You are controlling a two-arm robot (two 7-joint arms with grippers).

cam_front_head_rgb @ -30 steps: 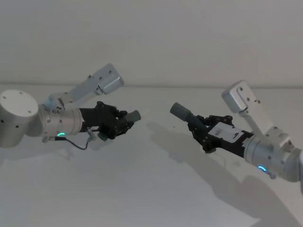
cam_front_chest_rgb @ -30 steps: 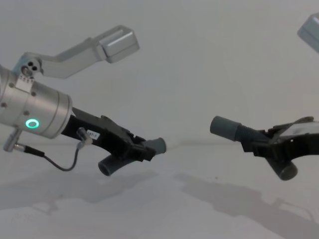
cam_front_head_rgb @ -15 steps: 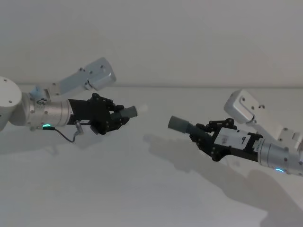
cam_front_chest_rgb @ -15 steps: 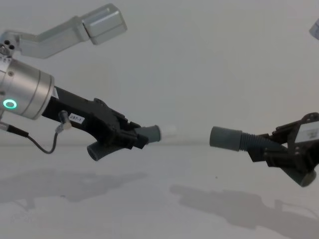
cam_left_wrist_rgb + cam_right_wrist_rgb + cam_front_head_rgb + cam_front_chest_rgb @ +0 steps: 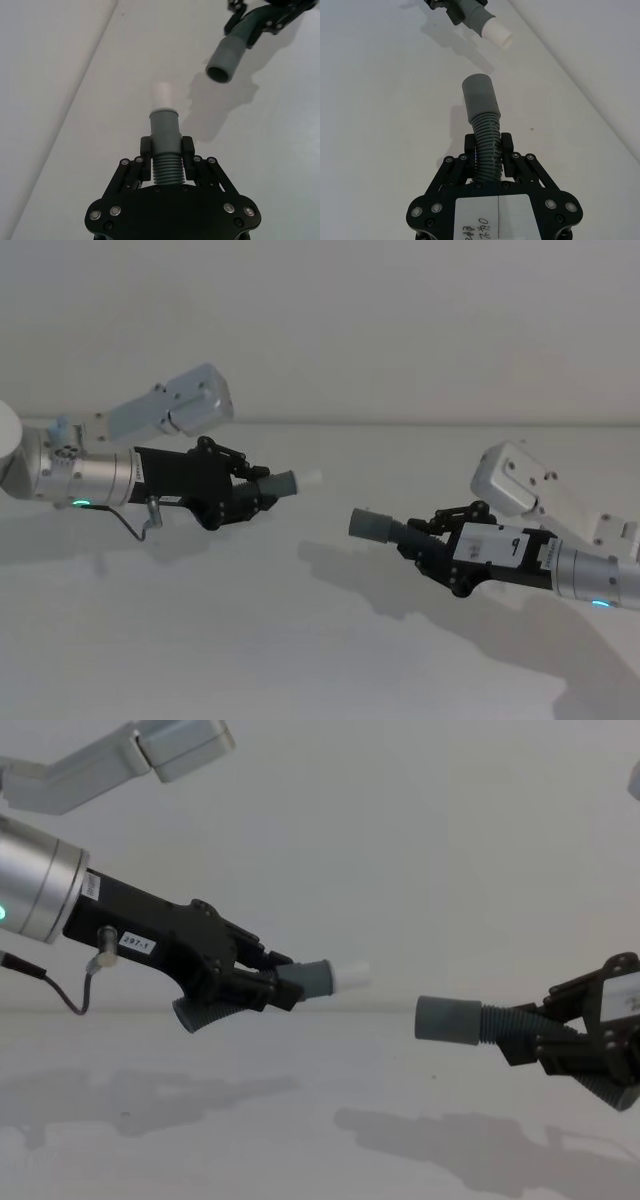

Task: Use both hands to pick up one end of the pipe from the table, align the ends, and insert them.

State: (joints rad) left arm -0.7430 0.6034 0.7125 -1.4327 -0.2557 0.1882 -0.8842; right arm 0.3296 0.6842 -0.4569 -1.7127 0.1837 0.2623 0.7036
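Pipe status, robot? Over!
Left gripper shut on white-tipped piece. Right gripper shut on open-cuffed piece. Both above table, facing, unjoined. Nothing between them.

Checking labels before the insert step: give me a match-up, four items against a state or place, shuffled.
Items:
1. left gripper
2. right gripper
3. white tip
4. grey cuff

States:
A. hollow opening, facing the other arm
B. shut on the wide-ended hose
C. in the air, short of the cuff, not touching it
D. shut on the narrow-ended hose

Pairs: 1-D, 2-B, 3-C, 4-A.
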